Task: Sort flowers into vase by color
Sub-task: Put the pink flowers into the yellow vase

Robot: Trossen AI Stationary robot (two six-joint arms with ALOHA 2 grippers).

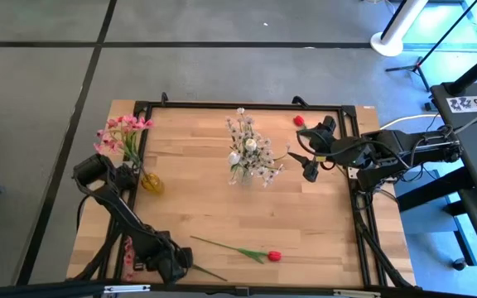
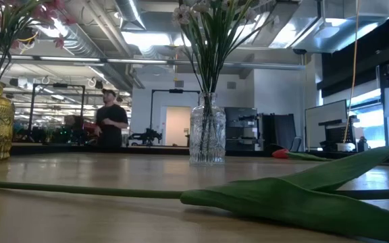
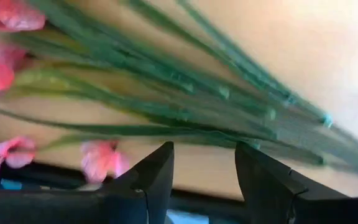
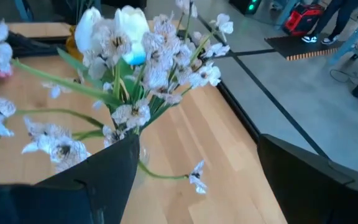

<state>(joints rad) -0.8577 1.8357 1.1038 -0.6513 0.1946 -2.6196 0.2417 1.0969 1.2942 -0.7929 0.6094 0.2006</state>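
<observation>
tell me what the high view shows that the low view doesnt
Only the high view shows both arms: the left gripper at the table's near-left edge, the right gripper beside the white flowers, jaws open. Only the low view shows a person in the room behind. Both show the gold vase, the glass vase and a red flower lying on the table.

Open workshop: exposed ceiling ducts (image 2: 86, 40)

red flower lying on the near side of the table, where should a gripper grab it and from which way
Grip the bare green stem of the red flower, between its free end and the leaf. It lies flat on the table, so come straight down with the jaws set across the stem. The bud and leaf look too soft and wide to grip.
</observation>
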